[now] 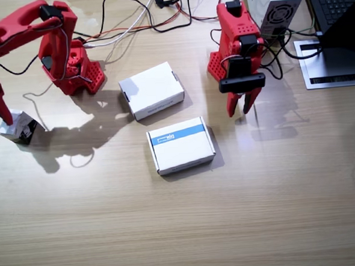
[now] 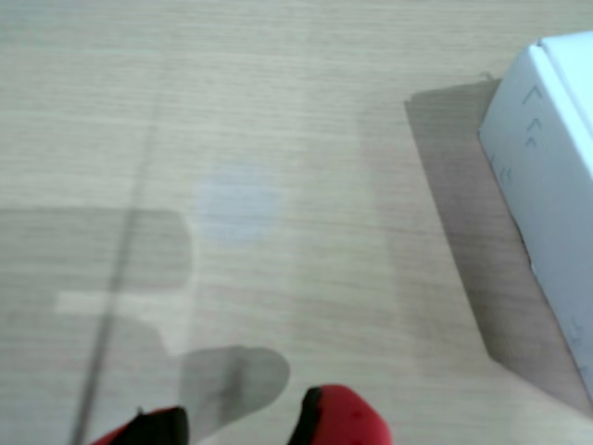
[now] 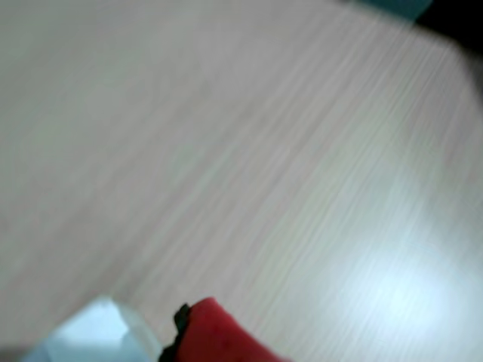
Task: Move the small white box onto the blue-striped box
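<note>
The right gripper [image 1: 5, 119] is down on the small white box [image 1: 18, 127] at the tabletop's edge; whether its jaws pinch it, I cannot tell. Squeeze firmly, lift straight, carry to the blue-striped box [image 1: 181, 145]. The left gripper [image 1: 241, 108] hangs open.

The small white box [image 1: 18, 126] is lying well apart from the blue-striped box [image 1: 181, 145], which is sitting just before a plain carton [image 1: 151, 90] on the tabletop [image 1: 183, 229].
</note>
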You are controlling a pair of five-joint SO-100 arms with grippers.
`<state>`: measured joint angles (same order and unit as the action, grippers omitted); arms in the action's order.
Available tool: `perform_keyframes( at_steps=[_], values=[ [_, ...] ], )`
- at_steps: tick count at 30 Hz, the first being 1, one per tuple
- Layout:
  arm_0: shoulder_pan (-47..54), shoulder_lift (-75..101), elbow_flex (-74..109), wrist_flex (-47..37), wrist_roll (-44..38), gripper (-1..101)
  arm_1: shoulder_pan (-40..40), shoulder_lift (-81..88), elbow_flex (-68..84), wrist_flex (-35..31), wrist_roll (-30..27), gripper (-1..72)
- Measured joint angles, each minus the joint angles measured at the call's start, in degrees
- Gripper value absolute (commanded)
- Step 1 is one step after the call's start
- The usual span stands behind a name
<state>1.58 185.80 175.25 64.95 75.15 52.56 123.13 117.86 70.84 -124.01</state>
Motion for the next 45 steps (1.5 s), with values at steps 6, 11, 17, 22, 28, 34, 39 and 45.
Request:
perform_keyframes(
  at_steps=[6,11,17,22,28,34,39,45],
  values=[
    [-0.4,0.0,0.0,0.3,-0.2,23,-4.0,-1.1,13.7,-11.5,0.0,49.9],
    [-0.4,0.0,0.0,0.3,-1.8,23,-5.4,-12.9,14.3,-25.8,2.3,27.9],
    [-0.4,0.0,0.0,-0.4,-3.2,23,-4.8,-16.2,10.7,-23.5,4.9,0.6],
    [0.1,0.0,0.0,-0.4,-3.9,23,-6.5,-6.3,4.0,-4.3,8.8,0.5],
    [-0.1,0.0,0.0,-1.1,-3.9,23,-29.4,12.8,-9.5,21.5,27.1,0.7],
    [-0.1,0.0,0.0,-1.6,-4.9,24,-74.9,14.9,-24.4,33.5,58.9,1.5],
    [0.0,-0.1,0.0,-4.0,-6.1,24,-96.9,12.8,-19.0,29.5,69.3,1.9],
    [0.7,-0.1,0.0,-4.2,-7.0,24,-114.0,6.7,-10.2,22.2,74.1,2.7]
  ],
)
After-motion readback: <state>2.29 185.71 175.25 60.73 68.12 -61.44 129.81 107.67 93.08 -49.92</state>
